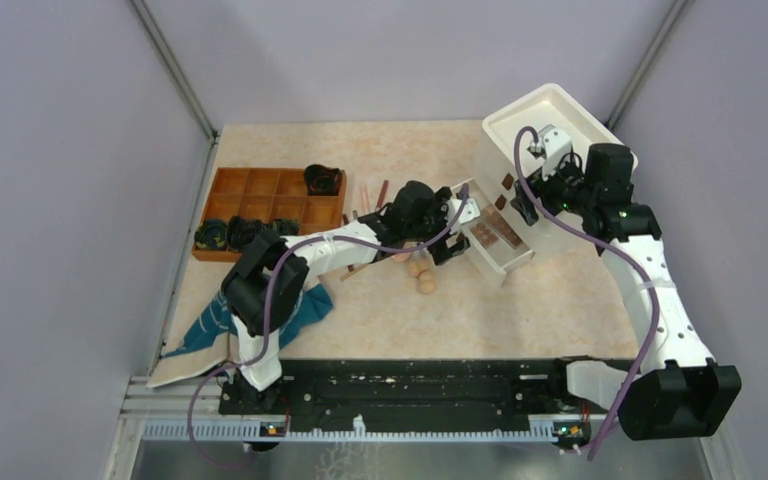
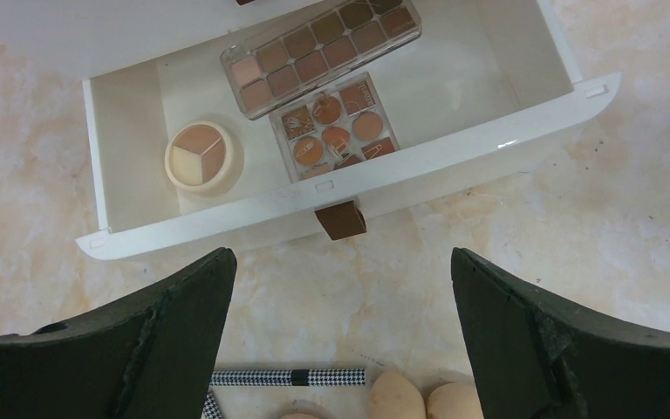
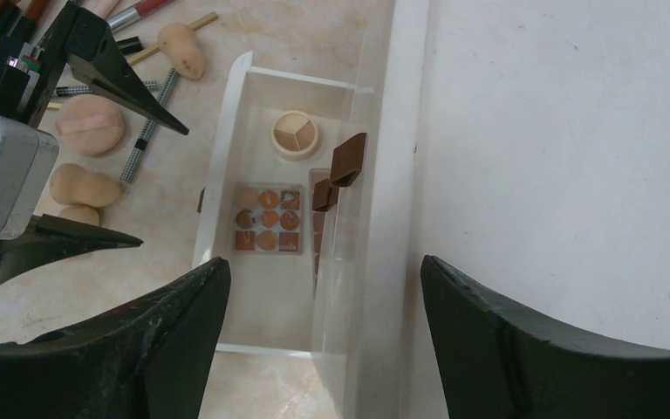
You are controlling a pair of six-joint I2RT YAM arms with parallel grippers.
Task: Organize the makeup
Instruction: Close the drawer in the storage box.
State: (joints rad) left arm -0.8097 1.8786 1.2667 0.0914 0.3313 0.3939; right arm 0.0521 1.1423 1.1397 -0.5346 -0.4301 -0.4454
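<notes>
**Top external: both arms at the white drawer unit, both grippers spread, nothing held**

The table carried a white drawer unit at far right. A wooden compartment tray sat far left with dark items in some cells, too small to identify. A teal cloth lay at the near-left edge.

One drawer stood pulled out toward table centre.

The left gripper hovered over bare table just in front of the drawer. Its jaws were spread wide and empty, touching nothing.

The right gripper hung above the drawer's side wall and the unit top. Its jaws were clearly apart with nothing clamped between them. I couldn't tell if either finger touched the unit.

Makeup in the drawer:
- A long eyeshadow palette lay at the back.
- A square palette lay just in front of it.
- A round compact lay apart from both, toward the drawer's other end.

A brown handle sat on the drawer front.

Loose on the table by the left gripper were tan sponges, a houndstooth pencil, and pink and red tubes.

- **Top view only:** it showed the tray and cloth, but the drawer contents were just brown smudges there.
- **Left wrist only:** it showed most of the long palette.
- **Right wrist only:** it showed the left gripper from outside, and the tubes.
</notes>
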